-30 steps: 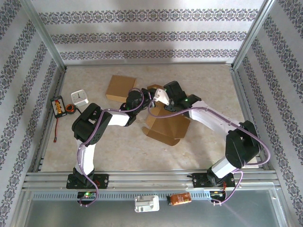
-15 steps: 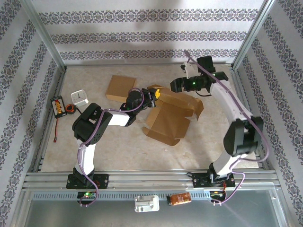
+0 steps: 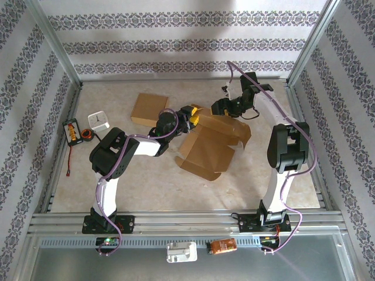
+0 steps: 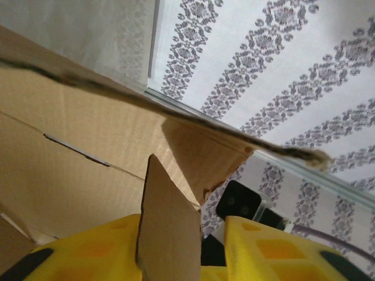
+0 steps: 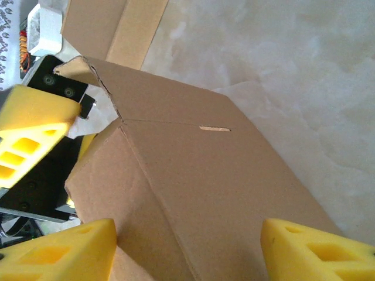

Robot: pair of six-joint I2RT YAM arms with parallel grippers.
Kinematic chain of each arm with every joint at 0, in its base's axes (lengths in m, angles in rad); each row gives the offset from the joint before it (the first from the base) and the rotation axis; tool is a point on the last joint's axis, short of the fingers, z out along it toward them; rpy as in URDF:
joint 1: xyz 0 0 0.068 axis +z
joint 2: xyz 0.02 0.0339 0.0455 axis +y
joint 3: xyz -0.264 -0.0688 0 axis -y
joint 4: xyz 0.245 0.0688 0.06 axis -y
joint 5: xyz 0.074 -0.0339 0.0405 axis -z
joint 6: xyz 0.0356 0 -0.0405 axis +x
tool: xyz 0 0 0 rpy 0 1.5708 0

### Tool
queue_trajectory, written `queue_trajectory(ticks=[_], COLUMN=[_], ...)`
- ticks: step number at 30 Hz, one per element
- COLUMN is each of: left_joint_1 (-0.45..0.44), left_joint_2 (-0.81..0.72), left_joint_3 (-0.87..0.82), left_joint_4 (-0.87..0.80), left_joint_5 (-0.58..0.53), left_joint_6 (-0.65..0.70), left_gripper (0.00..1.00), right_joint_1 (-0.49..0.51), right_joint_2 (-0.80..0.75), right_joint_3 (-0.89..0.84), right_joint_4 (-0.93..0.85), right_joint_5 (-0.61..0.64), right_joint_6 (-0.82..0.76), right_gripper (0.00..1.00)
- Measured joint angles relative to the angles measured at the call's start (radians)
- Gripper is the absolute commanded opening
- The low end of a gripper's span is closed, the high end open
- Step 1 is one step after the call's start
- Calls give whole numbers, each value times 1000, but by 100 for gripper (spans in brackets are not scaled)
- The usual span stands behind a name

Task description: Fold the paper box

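At bench [image 3: 140, 175] centre, paper box [image 3: 206, 151] half-formed; left gripper [image 4: 184, 243] slack around flap [image 4: 167, 216], right gripper [image 5: 187, 249] spread wide over panel [image 5: 193, 175]: unheld flap may spring back.

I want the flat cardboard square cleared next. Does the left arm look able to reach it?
Probably yes: the flat cardboard square lies close beside the left gripper, nothing between them. A flap of the paper box stands between its open fingers, so it should back off first.
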Motion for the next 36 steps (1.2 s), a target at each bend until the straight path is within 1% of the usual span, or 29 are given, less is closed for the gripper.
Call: queue_trajectory(ticks=[2,6,9,12,14,17,20,23,26,29,32,36], left_joint_1=[0,3,9,9,8,8,8,8,8,9,9,9], left_joint_2=[-22,-135,-271,-376,-394,-360,-281,-197,-117,-54,-14,-3], left_joint_3=[-17,-61,-83,-40,64,259,462,595,667,704,720,723], left_joint_4=[-23,-127,-258,-431,-583,-787,-989,-1162,-1302,-1399,-1444,-1458], left_joint_5=[0,-10,-52,-102,-113,-72,-10,42,87,135,180,215], left_joint_6=[38,162,313,534,732,998,1215,1365,1464,1517,1534,1539], left_gripper=[54,58,59,57,56,54,53,53,55,59,60,61], right_joint_1=[0,0,0,0,0,0,0,0,0,0,-1,-1], right_joint_2=[6,10,11,14,16,18,20,21,21,22,23,23], right_joint_3=[0,0,0,0,0,0,0,2,8,17,22,23], right_joint_4=[0,0,0,0,0,0,0,0,0,-1,-1,-4], right_joint_5=[0,-1,-2,-5,-8,-8,-8,-8,-8,-8,-8,-8], right_joint_6=[0,0,1,4,6,8,9,12,12,12,11,11], right_gripper=[65,65,65,65,65,65,65,65,65,65,65,65])
